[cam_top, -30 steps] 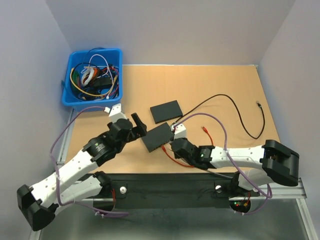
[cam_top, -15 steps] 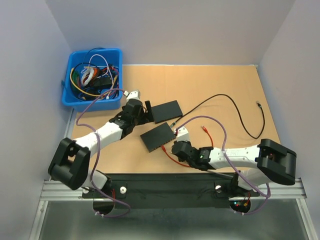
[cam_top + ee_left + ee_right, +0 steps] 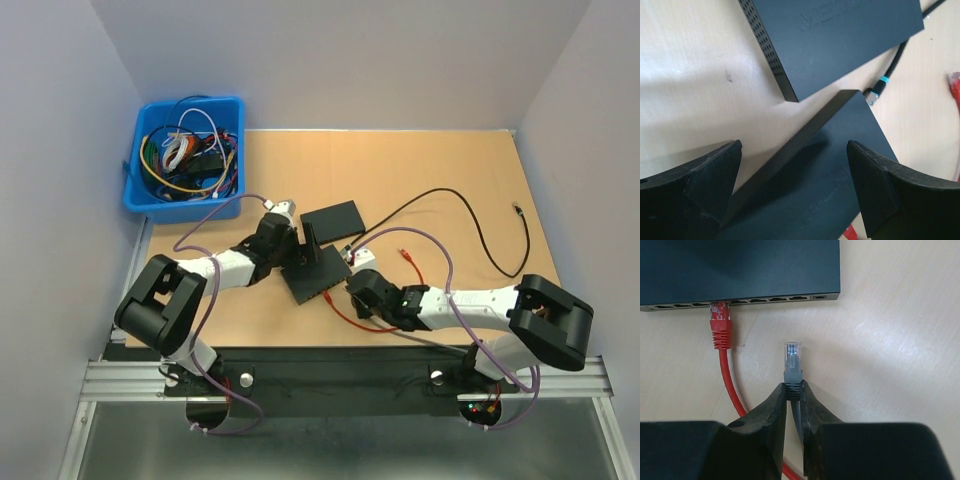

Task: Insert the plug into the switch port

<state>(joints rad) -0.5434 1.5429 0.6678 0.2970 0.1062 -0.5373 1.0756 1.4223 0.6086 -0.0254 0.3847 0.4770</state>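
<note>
One plug (image 3: 792,361), tip toward switch (image 3: 740,267), long axis square-on

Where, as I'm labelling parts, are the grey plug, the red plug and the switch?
grey plug (image 3: 792,364): right wrist view, its connector.
red plug (image 3: 720,332): right wrist view, its boot.
switch (image 3: 740,265): right wrist view, top face.

Far flat black box with a perforated side (image 3: 840,30): raised lettering on the top face, same colour as the casing. It starts "ME"; the rest runs off the frame edge.

Near flat black switch box (image 3: 830,185): faint raised lettering on the top face, too dim to read.
</note>
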